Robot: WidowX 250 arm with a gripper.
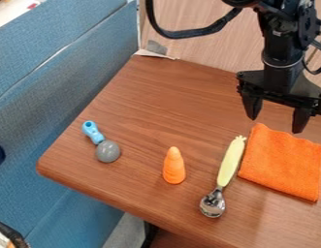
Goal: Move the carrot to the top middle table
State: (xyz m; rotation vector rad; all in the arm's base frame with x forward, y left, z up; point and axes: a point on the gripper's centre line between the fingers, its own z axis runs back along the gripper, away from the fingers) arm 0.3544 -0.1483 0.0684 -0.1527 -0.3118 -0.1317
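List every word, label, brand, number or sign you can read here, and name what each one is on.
Readable text: none.
Red mark on the white surface at the top left: too small to tell whether it is print.
Small pale mark on the black arm: too small to read, if it is text at all.
Carrot, orange cloth, yellow-handled spoon: no lettering that I can make out.

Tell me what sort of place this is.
Probably a lab or office corner rather than a real kitchen: a robot's claw hangs over a wood-look table, and blue fabric, perhaps a sofa or partition, runs alongside.
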